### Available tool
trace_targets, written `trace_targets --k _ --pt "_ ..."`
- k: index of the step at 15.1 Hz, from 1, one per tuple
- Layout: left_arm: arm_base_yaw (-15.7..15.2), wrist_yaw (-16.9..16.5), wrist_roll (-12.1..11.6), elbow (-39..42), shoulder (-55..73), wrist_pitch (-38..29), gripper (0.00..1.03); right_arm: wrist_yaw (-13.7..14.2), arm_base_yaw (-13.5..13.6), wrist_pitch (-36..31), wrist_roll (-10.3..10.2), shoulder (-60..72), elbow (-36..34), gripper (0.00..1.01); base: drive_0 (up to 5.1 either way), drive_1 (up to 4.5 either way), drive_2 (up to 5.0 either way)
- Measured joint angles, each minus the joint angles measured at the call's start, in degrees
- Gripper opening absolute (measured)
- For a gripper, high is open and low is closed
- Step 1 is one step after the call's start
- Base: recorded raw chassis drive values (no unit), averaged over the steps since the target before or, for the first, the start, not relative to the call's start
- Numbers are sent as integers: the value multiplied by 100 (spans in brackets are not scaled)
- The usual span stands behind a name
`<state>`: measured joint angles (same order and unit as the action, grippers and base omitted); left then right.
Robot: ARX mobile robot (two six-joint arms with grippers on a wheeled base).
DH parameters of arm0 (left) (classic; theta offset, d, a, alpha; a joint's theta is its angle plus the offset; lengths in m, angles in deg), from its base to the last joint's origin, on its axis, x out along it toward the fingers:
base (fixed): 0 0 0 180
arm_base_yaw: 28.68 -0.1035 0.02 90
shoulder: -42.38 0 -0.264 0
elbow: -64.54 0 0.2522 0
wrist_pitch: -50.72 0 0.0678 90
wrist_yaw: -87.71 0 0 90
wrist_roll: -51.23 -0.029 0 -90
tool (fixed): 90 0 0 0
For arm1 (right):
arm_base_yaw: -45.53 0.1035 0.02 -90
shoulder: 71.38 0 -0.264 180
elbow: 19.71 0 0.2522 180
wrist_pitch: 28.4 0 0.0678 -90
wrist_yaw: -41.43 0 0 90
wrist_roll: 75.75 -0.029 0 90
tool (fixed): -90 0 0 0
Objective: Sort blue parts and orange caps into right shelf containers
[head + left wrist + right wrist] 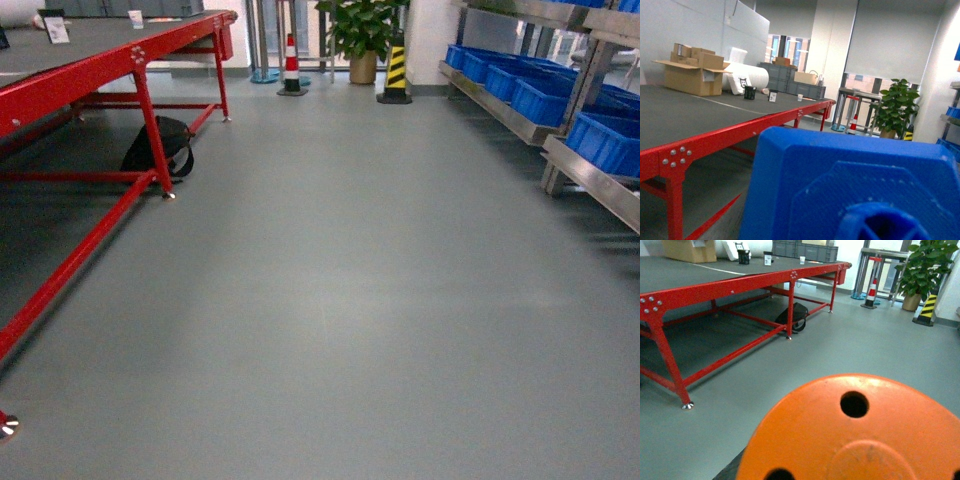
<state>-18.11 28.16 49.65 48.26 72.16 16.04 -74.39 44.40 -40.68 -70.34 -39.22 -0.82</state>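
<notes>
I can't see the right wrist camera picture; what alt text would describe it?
A round orange cap with holes fills the lower foreground. Behind it, grey floor runs to a long red-framed table, with a potted plant far right.

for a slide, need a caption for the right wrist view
Round orange plastic cap with holes fills the foreground before a long red-framed table.

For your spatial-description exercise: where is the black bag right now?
The black bag lies on the floor under the red table, beside one of its legs, upper left in the head view; the right wrist view shows it there too.
</notes>
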Motion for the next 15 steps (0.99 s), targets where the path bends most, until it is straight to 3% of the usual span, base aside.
trace_targets --k 15 --pt "7 4 0 0 -7 9 46 -4 0 -2 2 -2 -2 43 7 430 -415"
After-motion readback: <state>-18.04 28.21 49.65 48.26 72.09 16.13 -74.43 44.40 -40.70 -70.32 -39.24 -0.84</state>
